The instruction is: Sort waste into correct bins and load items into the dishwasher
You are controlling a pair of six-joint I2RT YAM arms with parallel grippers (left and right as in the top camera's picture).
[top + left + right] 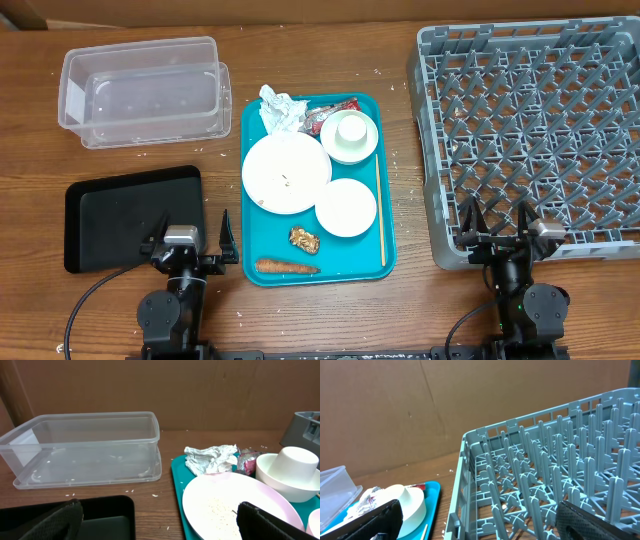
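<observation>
We see nothing sorted yet: the napkin [280, 108], wrapper [335, 108], carrot [287, 267], food lump [305, 239], plate [285, 172], bowl [346, 207] and cup [352, 130] all sit on the teal tray [370, 255] mid-bench. The clear tub [140, 90], black tray [130, 215] and rack [530, 130] hold none of them. Our left end effector [192, 232] and right end effector [497, 222] hang open and empty at the near edge.

Grey peg rack [545, 485] right, teal tray [433, 497] left bearing white dishes [412, 505], end effector [477, 522] spread wide

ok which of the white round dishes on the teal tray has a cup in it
The white round bowl at the far edge of the teal tray, beside the crumpled white paper napkin; a small white cup sits inverted in it.
</observation>
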